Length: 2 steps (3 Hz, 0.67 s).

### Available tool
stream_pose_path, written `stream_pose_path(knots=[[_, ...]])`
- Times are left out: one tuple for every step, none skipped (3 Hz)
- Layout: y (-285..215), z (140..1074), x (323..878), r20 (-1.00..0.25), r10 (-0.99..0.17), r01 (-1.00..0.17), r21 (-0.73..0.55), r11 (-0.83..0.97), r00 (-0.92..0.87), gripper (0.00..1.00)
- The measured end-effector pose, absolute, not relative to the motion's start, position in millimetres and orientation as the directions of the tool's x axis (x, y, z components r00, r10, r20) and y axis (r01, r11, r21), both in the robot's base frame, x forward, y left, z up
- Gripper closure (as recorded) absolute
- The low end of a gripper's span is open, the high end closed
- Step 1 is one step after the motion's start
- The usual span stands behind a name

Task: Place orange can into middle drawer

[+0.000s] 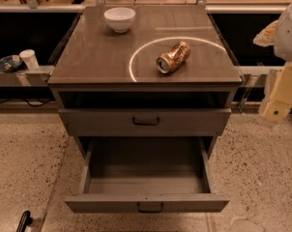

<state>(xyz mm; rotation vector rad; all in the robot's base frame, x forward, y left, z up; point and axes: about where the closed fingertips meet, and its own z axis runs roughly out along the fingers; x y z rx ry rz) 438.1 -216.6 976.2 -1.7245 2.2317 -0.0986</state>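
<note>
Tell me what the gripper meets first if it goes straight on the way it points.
The gripper, at the right edge beside the cabinet, seems to point down. Straight on, it would probably meet the floor first, right of the open middle drawer, missing the orange can; depth is unclear.

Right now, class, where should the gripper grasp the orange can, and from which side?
Probably across the mid-body of the orange can, from above: it lies on its side, silver lid facing front-left, curved flanks free. The gripper hangs right of the cabinet.
</note>
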Motion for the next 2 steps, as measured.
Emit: stream_pose_path(knots=[[-217, 976, 438, -0.206, -0.953, -0.931, -0.246, 0.269, -0.221, 0.0], [-211, 968, 470, -0.132, -0.985, -0.953, -0.269, 0.142, -0.109, 0.0]])
